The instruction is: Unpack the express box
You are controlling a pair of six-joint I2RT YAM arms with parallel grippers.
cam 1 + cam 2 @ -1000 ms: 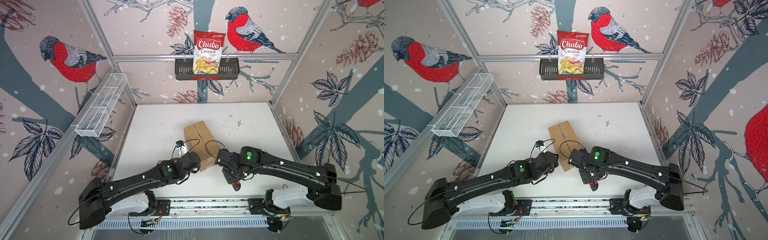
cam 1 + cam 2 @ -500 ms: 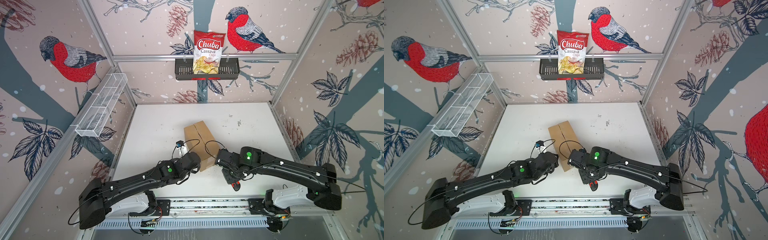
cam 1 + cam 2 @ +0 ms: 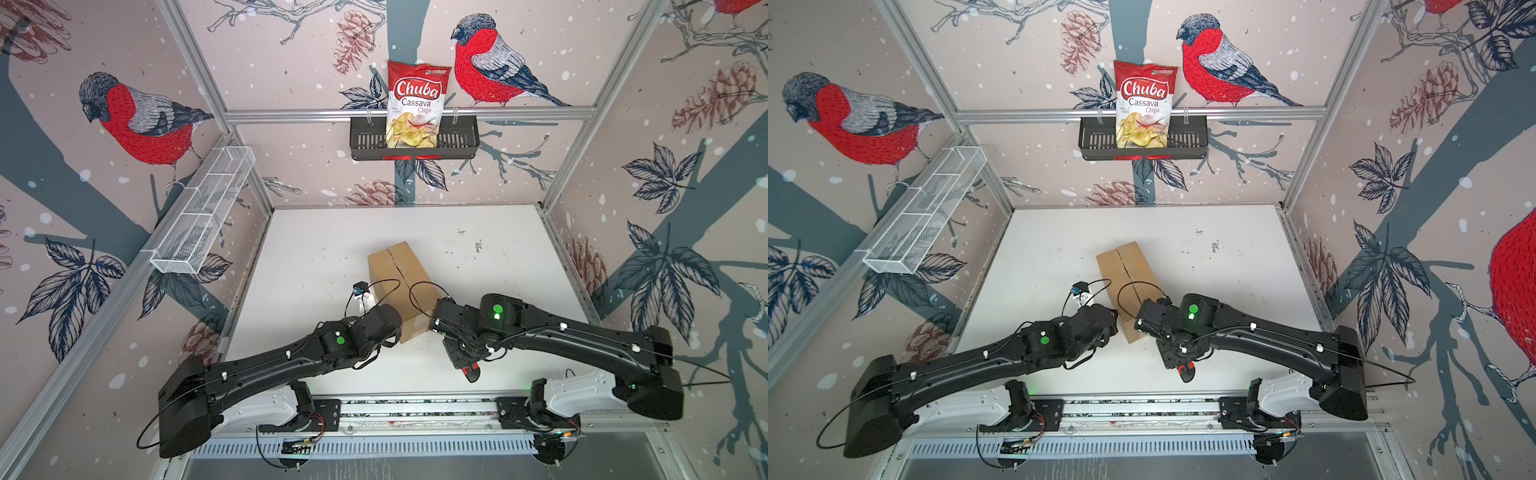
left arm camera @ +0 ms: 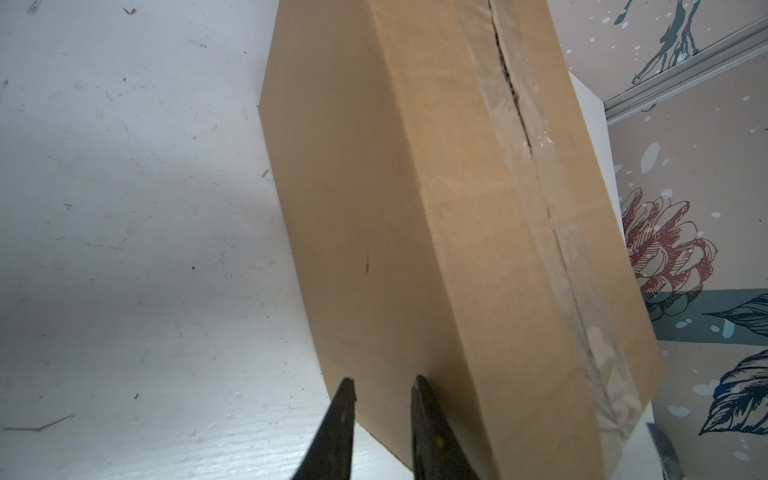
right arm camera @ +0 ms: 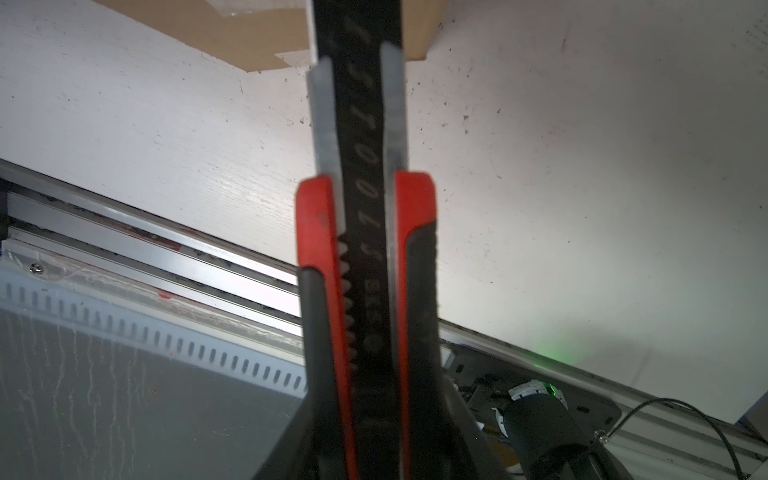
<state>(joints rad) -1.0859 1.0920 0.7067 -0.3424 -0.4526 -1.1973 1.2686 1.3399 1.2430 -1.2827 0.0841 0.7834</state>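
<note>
Plain brown oblong corrugated cardboard express box point(image 3: 398, 282), lying flat and closed on the scuffed white table point(image 3: 316, 249). Slightly forward of the middle, long axis slanted, near end tucked between the two black arms in both top views. Top flaps down, centre seam covered by a strip of clear tape point(image 4: 540, 187). Along the far stretch of that seam, a dark slit showing in the left wrist view.

Left gripper point(image 4: 382, 395) low at the near end of the box's left long side. Black fingertips point(image 4: 344, 399) slightly spread with nothing between them, one tip touching or just short of the cardboard wall, hard to tell which.

Right gripper point(image 3: 459, 356) just off the box's near right corner, pinching a red and black utility knife point(image 5: 365, 208) by its handle. Grey metal blade channel pointing toward that corner, tip cut off by the edge of the right wrist view, contact with the cardboard impossible to judge. Red and black butt of the knife poking out beyond the gripper in both top views.

Farther out, on the back wall, a black slotted wall basket point(image 3: 457, 139) with a red and white bag of Chuba cassava chips point(image 3: 417, 104) standing upright in it. On the left wall, a long white wire mesh shelf point(image 3: 203, 212) divided into compartments.
</note>
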